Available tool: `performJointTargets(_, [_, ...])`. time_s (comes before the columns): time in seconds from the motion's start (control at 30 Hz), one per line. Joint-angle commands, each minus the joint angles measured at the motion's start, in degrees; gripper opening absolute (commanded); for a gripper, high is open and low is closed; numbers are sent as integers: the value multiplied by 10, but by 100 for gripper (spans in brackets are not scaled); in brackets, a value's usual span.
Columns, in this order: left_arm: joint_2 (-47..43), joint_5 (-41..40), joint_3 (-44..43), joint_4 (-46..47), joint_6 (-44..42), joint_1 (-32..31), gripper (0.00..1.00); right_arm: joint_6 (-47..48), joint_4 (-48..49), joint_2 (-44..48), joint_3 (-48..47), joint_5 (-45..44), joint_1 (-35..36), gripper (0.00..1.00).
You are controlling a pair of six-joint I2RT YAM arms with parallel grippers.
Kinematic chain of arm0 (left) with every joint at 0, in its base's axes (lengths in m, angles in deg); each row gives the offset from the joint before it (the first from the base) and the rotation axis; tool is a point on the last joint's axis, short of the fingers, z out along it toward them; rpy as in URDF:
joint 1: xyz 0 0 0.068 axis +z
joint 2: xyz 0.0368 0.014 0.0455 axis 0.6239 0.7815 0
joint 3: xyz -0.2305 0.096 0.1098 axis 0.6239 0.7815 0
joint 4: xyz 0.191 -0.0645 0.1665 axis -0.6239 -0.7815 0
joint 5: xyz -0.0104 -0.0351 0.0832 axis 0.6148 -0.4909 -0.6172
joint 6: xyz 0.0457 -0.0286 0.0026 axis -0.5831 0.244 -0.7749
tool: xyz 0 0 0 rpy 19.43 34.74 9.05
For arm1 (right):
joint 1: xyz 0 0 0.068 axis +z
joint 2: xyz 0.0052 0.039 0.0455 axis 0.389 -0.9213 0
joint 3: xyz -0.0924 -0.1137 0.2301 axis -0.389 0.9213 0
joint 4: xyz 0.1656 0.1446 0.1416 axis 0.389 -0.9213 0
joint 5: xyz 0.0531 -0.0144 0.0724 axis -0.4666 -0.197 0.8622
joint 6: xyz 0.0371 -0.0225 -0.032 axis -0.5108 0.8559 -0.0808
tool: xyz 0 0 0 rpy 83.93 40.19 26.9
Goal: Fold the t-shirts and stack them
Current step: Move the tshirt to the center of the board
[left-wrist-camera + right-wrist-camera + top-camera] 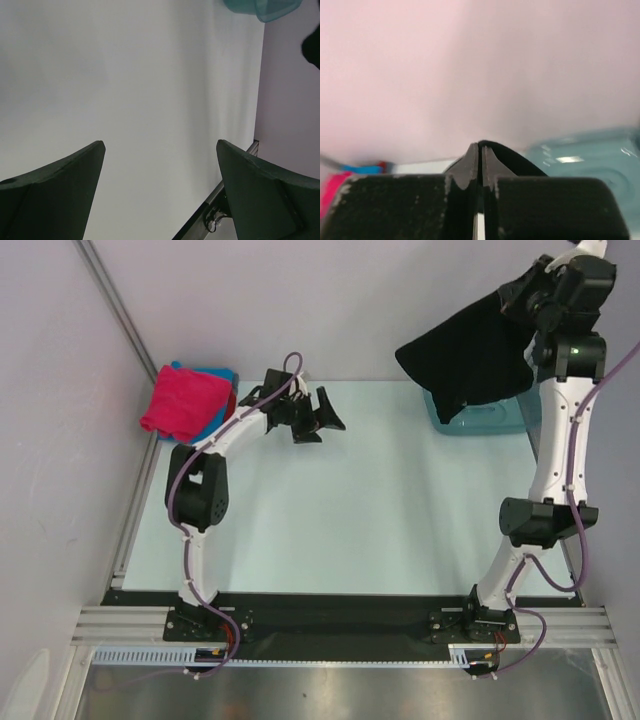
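Right gripper (479, 150) pinched black t-shirt (465, 360) high; cloth hung below, over teal basin (500, 418), counter (380, 500) far-right corner. Left gripper (322, 422) wide, empty, well apart leftward.

- Left arm (200, 495) and right arm (555, 460): white links, black joints, black base plates (200, 625).
- Purple cables (178, 485) run along both.
- Green light (578, 350) on the right arm's upper joint.
- Left gripper (160, 150): dark wedge fingers; right gripper (480, 150): black, white-scuffed.

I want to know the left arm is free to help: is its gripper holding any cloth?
No, the left gripper stands wide open, with only the table showing between its jaws.
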Motion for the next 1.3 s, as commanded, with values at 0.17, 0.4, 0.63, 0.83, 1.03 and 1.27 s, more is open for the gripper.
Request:
performJointTargets(0.17, [-107, -89, 90, 47, 43, 3, 100, -175, 146, 55, -20, 302, 2, 0])
performJointTargets(0.4, [-182, -174, 116, 49, 36, 4, 100, -143, 64, 84, 61, 381, 112, 0])
performJointTargets(0.63, [-281, -299, 113, -12, 37, 8, 100, -32, -101, 143, 196, 313, 140, 0])
performJointTargets(0.83, [-370, -352, 127, -9, 26, 9, 100, 27, -134, 137, 298, 289, 159, 0])
performJointTargets(1.03, [-413, -346, 165, 12, 38, 9, 100, 43, -105, 135, 256, 251, 194, 0])
performJointTargets(1.27, [-422, -305, 205, 40, 43, 9, 100, 120, -118, 191, 194, 119, 252, 0])
